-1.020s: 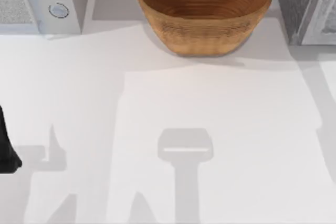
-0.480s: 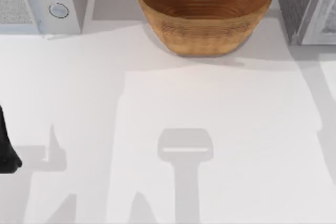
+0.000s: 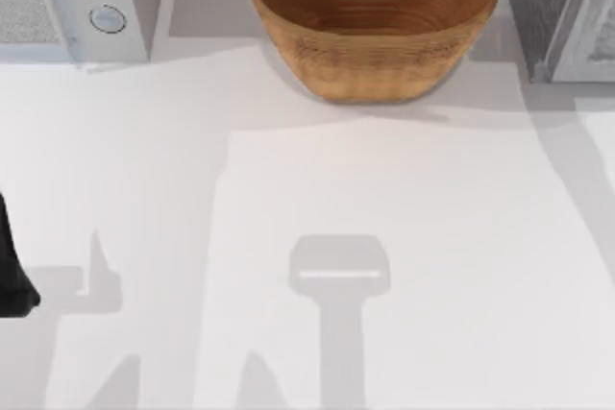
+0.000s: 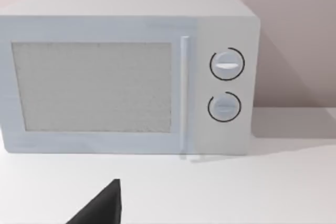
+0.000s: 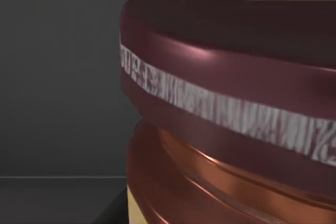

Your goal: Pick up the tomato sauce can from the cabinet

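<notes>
The white counter [image 3: 404, 237] takes up most of the top view, bare but for shadows. At its upper left corner stands the microwave [image 3: 77, 2], door shut, with two round dials; at upper centre sits the big woven basket [image 3: 375, 21], with nothing in it; at the upper right corner is the grey cabinet [image 3: 557, 7]. My left arm is parked at the left edge of the top view, a dark shape low on that side, and I cannot tell how its pincer stands.

The tomato sauce can [image 5: 231, 108] looms very close in my right wrist view, against a dark grey interior, so I judge it sits inside the cabinet with my right pincer right up against it. Whether that pincer is released or clenched on the can, I cannot tell.

So the reach into the cabinet looks done; a sure grip, the lift and the withdrawal appear left.

Against the earlier top views, only the shadow along the counter's right edge has changed shape
</notes>
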